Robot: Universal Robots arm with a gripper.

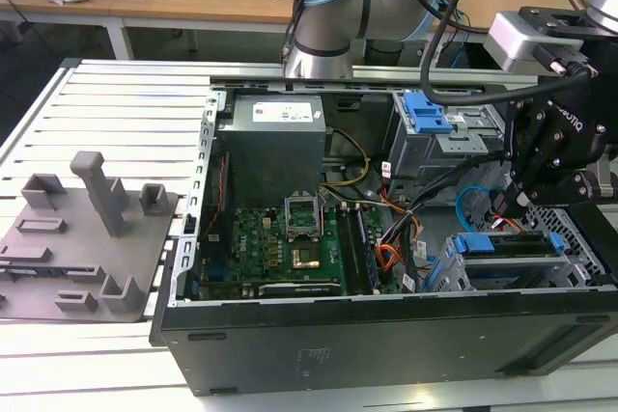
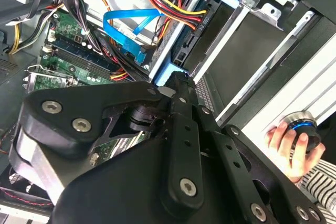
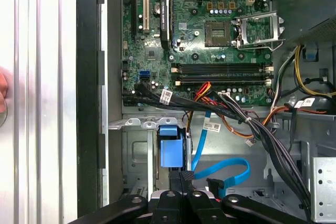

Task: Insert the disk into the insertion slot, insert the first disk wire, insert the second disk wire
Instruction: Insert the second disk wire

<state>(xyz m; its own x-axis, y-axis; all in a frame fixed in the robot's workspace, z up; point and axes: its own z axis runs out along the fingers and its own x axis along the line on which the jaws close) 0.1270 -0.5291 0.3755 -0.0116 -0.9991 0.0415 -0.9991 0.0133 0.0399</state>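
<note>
Gripper (image 3: 181, 176) fingers are clenched together just beside the disk (image 3: 172, 150). The second disk wire (image 2: 131, 14) loops nearby. The power supply (image 1: 270, 147) carries a white label.

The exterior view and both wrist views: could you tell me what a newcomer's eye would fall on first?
The black gripper hangs inside the open computer case at the exterior view's right, just above the blue-framed disk. In the second wrist view, a light-blue cable bends in a loop, and a person's hand rests on a knob outside the case.
</note>
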